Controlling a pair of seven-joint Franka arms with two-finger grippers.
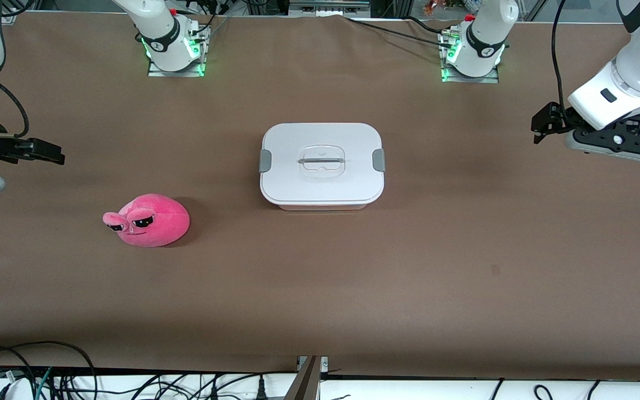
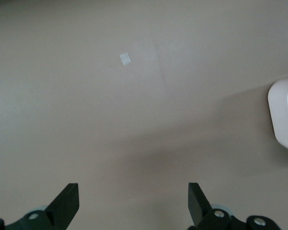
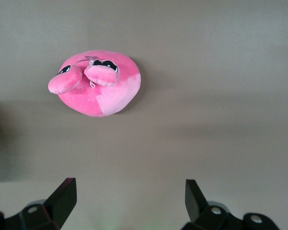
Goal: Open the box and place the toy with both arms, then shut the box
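The box (image 1: pixel 321 165) sits closed in the middle of the table, white lid on, grey clips at both ends, handle recessed in the centre; one corner of the box (image 2: pixel 284 114) shows in the left wrist view. The pink toy (image 1: pixel 148 220) lies on the table nearer the front camera than the box, toward the right arm's end; the toy (image 3: pixel 96 83) also shows in the right wrist view. My right gripper (image 1: pixel 56 155) hangs open over bare table at the right arm's end, empty (image 3: pixel 129 196). My left gripper (image 1: pixel 542 126) hangs open and empty at the left arm's end (image 2: pixel 133 199).
Brown table covering (image 1: pixel 320 278) spreads wide around box and toy. Both arm bases (image 1: pixel 173 47) stand along the edge farthest from the front camera. Cables (image 1: pixel 48 372) hang along the edge nearest the front camera. A small pale scrap (image 2: pixel 125 58) lies on the covering.
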